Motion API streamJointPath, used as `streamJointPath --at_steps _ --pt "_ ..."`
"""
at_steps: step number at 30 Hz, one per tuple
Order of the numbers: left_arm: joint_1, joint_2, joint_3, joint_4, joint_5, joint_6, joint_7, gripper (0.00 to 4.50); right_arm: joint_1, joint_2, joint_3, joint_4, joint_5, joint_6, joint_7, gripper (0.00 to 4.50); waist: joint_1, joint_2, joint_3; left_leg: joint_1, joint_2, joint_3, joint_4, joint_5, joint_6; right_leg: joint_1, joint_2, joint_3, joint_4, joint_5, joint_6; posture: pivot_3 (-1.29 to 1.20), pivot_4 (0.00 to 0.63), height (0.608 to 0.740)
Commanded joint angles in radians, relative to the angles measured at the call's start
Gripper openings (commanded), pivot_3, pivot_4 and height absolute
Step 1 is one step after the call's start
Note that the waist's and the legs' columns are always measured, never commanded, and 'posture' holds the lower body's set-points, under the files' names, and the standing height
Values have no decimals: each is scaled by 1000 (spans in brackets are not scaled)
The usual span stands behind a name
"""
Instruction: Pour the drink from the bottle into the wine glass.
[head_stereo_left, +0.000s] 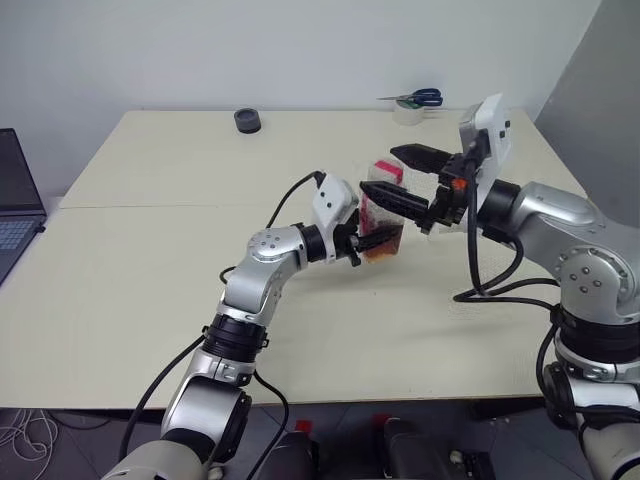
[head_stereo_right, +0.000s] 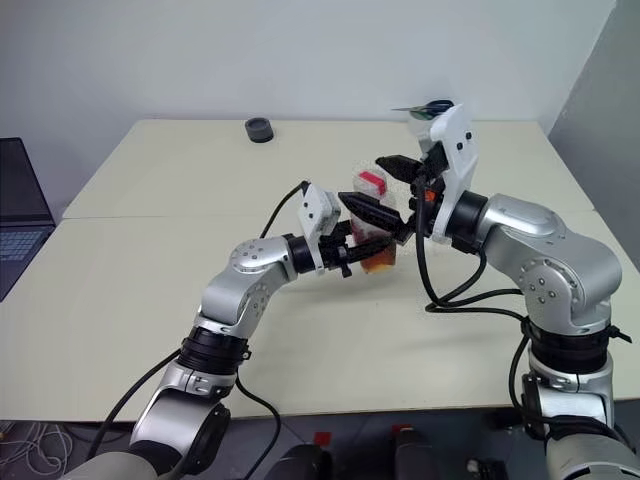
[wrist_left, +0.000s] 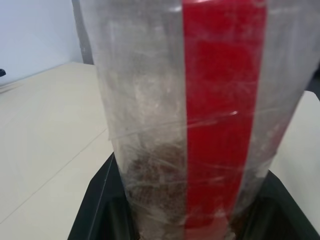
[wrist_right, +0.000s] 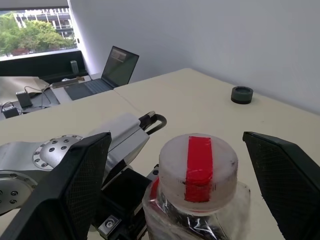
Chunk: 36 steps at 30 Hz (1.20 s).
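Above the middle of the tabletop (head_stereo_left: 150, 300), left gripper (head_stereo_left: 372, 238) is pinched on the lower body of the bottle (head_stereo_left: 383, 215), held upright off the surface. Bottle's red vertical label strip (wrist_left: 222, 115) carries no readable writing; plastic is scuffed and cloudy. Drink (head_stereo_right: 380, 262) sits as a shallow amber-red layer at the bottle's base, partly hidden by the black fingers. Cap (wrist_right: 198, 167) is whitish with a red strip across its top. Right gripper (head_stereo_left: 407, 177) is spread wide, one finger on each side of the cap, not touching it. Farther back: dark round object (head_stereo_left: 248, 121), blue-handled scissors (head_stereo_left: 418, 97) resting on a tape roll (head_stereo_left: 407, 114). Laptop (head_stereo_left: 15, 215) cut off at the left edge
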Motion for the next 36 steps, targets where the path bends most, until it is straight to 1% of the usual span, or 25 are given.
streamJointPath --at_steps 1,8,12,15,18,21,32,33,36 --pt "-25 -7 1 -23 -15 -24 -8 1791 -11 14 -7 -28 1 -18 -27 4500 0 0 0 0 0 0 0 0 0 0 0 0 0 0 0 0 150 740" --pt "-16 -11 0 -27 -12 -22 -6 1791 -11 18 -2 -31 -7 -25 -36 4500 0 0 0 0 0 0 0 0 0 0 0 0 0 0 0 0 150 740" --pt "-12 -12 -1 -35 -12 -19 -3 1791 8 -7 27 -43 -34 -47 -10 4500 0 0 0 0 0 0 0 0 0 0 0 0 0 0 0 0 150 740" --pt "-11 -14 -1 -35 -12 -19 -1 1791 16 4 23 -39 -31 -58 -22 3918 0 0 0 0 0 0 0 0 0 0 0 0 0 0 0 0 150 740" --pt "-9 -15 -2 -37 -11 -19 1 1791 25 -18 40 -45 -49 -76 4 2933 0 0 0 0 0 0 0 0 0 0 0 0 0 0 0 0 150 740" --pt "-7 -16 -3 -40 -12 -18 1 1791 30 -18 40 -47 -50 -84 3 1940 0 0 0 0 0 0 0 0 0 0 0 0 0 0 0 0 150 740" --pt "11 -5 -8 -72 -22 -2 -6 1791 16 9 18 -42 -34 -82 -10 1918 0 0 0 0 0 0 0 0 0 0 0 0 0 0 0 0 150 740" --pt "14 6 -11 -88 -28 1 -25 1791 3 9 18 -35 -30 -83 -1 1918 0 0 0 0 0 0 0 0 0 0 0 0 0 0 0 0 150 740" --pt "28 61 -24 -167 -78 28 -121 1791 -66 1 31 6 13 -87 100 1918 -4 1 0 0 0 0 0 0 0 0 0 0 0 0 0 0 150 740"
